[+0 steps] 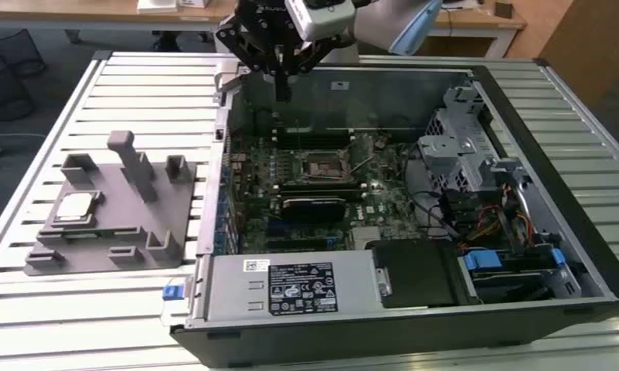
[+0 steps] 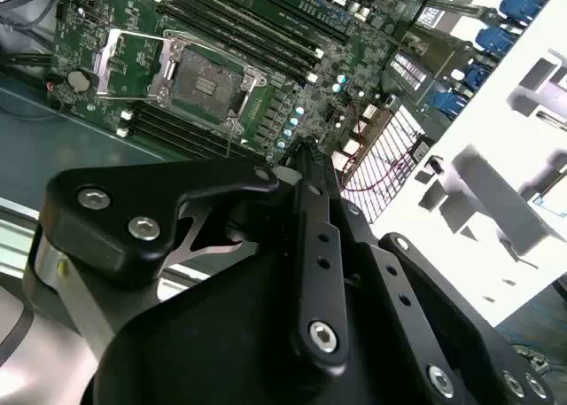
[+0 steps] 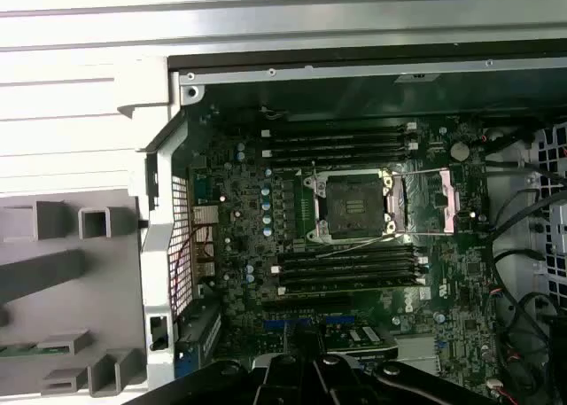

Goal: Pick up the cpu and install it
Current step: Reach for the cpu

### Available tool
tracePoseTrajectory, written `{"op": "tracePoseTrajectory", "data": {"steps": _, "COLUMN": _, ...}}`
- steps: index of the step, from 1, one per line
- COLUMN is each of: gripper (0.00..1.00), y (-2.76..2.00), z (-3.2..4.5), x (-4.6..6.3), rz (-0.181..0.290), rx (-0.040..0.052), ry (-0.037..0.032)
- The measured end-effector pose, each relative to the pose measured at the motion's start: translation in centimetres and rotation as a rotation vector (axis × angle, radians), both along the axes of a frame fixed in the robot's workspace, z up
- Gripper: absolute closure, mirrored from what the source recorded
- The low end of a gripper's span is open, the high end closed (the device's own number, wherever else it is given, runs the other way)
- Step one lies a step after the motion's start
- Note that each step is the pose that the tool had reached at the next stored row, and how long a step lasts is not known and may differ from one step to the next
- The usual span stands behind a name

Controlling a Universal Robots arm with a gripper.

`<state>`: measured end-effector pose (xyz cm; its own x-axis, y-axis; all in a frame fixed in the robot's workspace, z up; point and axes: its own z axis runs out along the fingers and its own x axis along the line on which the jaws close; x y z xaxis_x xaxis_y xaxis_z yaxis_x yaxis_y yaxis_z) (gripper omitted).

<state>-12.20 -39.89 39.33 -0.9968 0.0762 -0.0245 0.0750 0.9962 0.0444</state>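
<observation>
Exterior view. For the gripper: hangs over the far wall of the computer case, clenched, with nothing seen in its grip. For the cpu: lies flat on the grey stand outside the case, well apart from the gripper, at about eight o'clock from it. Square, so no long axis to line up. Open socket at about five o'clock from the gripper.

Second wrist view. Looks past the clenched gripper onto the bare socket.

First wrist view. Same bare socket, between rows of memory sticks; stand just beside the case wall.
</observation>
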Motion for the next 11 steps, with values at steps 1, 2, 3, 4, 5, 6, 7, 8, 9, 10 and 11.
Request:
{"op": "tracePoseTrajectory", "data": {"steps": 1, "gripper": 0.89, "y": 0.00, "z": 0.00, "x": 0.00, "rz": 0.000, "rx": 0.0000, "ry": 0.0000}}
{"op": "tracePoseTrajectory", "data": {"steps": 2, "gripper": 0.89, "y": 0.00, "z": 0.00, "x": 0.00, "rz": 0.000, "rx": 0.0000, "ry": 0.0000}}
{"op": "tracePoseTrajectory", "data": {"steps": 3, "gripper": 0.89, "y": 0.00, "z": 0.00, "x": 0.00, "rz": 0.000, "rx": 0.0000, "ry": 0.0000}}
{"op": "tracePoseTrajectory", "data": {"steps": 4, "gripper": 0.89, "y": 0.00, "z": 0.00, "x": 0.00, "rz": 0.000, "rx": 0.0000, "ry": 0.0000}}
{"op": "tracePoseTrajectory", "data": {"steps": 5, "gripper": 0.89, "y": 0.00, "z": 0.00, "x": -0.01, "rz": 0.000, "rx": -0.0001, "ry": 0.0000}}
{"op": "tracePoseTrajectory", "data": {"steps": 6, "gripper": 0.89, "y": 0.00, "z": 0.00, "x": -0.03, "rz": 0.000, "rx": -0.0001, "ry": 0.0000}}
{"op": "tracePoseTrajectory", "data": {"steps": 7, "gripper": 0.89, "y": 0.00, "z": 0.01, "x": -0.06, "rz": 0.000, "rx": -0.0001, "ry": 0.0001}}
{"op": "tracePoseTrajectory", "data": {"steps": 8, "gripper": 0.89, "y": 0.00, "z": 0.01, "x": -0.11, "rz": 0.000, "rx": -0.0001, "ry": 0.0001}}
{"op": "tracePoseTrajectory", "data": {"steps": 9, "gripper": 0.89, "y": 0.00, "z": 0.00, "x": -0.16, "rz": 0.000, "rx": 0.0000, "ry": 0.0000}}
{"op": "tracePoseTrajectory", "data": {"steps": 10, "gripper": 0.89, "y": 0.00, "z": 0.00, "x": -0.23, "rz": 0.000, "rx": 0.0000, "ry": 0.0000}}
{"op": "tracePoseTrajectory", "data": {"steps": 11, "gripper": 0.89, "y": 0.00, "z": 0.00, "x": -0.30, "rz": 0.000, "rx": 0.0000, "ry": 0.0000}}
